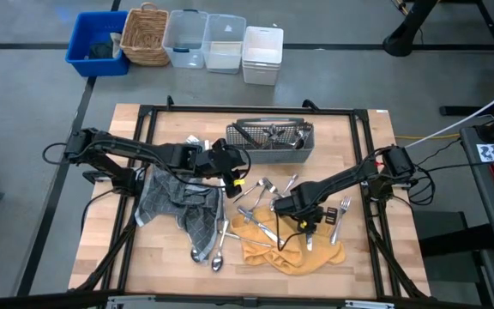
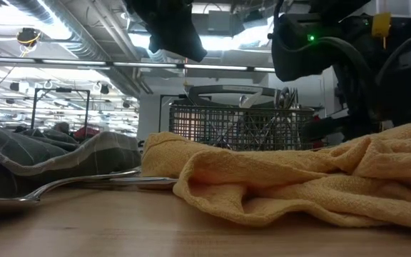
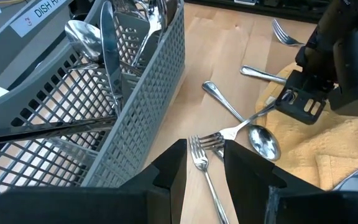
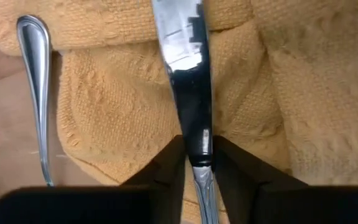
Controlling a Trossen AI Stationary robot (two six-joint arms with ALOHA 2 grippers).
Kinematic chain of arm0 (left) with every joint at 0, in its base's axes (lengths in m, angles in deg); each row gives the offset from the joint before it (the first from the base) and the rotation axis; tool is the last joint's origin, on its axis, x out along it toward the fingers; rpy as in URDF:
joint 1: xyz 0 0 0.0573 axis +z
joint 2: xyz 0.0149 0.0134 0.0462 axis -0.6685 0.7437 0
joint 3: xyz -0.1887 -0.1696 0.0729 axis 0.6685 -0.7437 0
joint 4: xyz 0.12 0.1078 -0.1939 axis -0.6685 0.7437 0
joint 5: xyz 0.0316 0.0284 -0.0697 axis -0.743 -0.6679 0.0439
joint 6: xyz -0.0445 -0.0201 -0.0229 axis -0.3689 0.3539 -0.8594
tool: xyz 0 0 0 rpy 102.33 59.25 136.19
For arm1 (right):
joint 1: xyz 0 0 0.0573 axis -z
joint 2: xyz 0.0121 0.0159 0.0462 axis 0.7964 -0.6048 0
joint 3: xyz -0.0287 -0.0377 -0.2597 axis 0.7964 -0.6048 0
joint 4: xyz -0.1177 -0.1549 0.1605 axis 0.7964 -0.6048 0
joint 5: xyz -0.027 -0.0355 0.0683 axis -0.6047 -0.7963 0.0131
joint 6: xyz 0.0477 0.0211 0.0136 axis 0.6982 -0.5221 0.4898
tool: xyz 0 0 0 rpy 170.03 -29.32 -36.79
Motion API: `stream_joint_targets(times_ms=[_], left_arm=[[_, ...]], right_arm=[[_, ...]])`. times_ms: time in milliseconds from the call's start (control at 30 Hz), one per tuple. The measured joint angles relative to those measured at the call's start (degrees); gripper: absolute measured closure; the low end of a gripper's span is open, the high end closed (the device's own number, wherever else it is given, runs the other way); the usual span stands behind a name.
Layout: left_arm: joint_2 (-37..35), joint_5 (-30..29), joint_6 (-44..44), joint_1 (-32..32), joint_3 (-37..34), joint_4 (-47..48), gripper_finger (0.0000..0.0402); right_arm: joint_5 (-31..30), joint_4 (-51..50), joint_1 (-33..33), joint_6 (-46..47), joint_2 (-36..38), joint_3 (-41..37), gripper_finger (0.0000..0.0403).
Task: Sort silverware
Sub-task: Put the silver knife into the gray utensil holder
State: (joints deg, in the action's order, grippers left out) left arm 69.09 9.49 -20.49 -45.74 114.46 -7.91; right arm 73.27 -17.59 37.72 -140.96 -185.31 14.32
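Silverware lies scattered on the wooden table around a yellow towel [image 1: 290, 245]. Several pieces stand in the grey mesh caddy [image 1: 270, 142] at the far middle. My left gripper [image 3: 204, 168] hangs just in front of the caddy, open, with a fork [image 3: 199, 152] on the table showing in the gap between its fingers. My right gripper [image 4: 196, 165] is over the yellow towel [image 4: 117, 93], shut on a knife [image 4: 182, 56]. A spoon [image 3: 263, 140] and more forks [image 1: 264, 187] lie between the two grippers. My right gripper pinches the knife between its two fingers where the blade meets the handle [image 4: 196, 140]. The fingers point down from above and lie across the knife. The blade runs out over the yellow towel; I cannot tell whether it is lifted clear.
A grey checked towel [image 1: 178, 202] lies at the left under my left arm, with spoons [image 1: 208, 253] at its near edge. A fork lies right of the yellow towel. A fork handle [image 4: 39, 93] lies beside the knife. Bins and a basket [image 1: 148, 34] stand beyond the table.
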Motion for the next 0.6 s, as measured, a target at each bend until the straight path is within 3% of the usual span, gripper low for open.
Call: stream_joint_targets(times_ms=[167, 433, 600], left_arm=[[0.01, 0.00, 0.01, 0.02, 0.00, 0.02, 0.0306], [0.01, 0.00, 0.13, 0.02, 0.00, 0.02, 0.0306], [0.03, 0.00, 0.86, 0.02, 0.00, 0.02, 0.0306]], right_arm=[[-0.02, 0.00, 0.00, 1.47, -0.06, -0.04, 0.0369], [0.33, 0.00, 0.00, 6.81, -0.13, -0.09, 0.0351], [0.51, -0.03, -0.02, 10.81, 0.47, -0.14, 0.0363]])
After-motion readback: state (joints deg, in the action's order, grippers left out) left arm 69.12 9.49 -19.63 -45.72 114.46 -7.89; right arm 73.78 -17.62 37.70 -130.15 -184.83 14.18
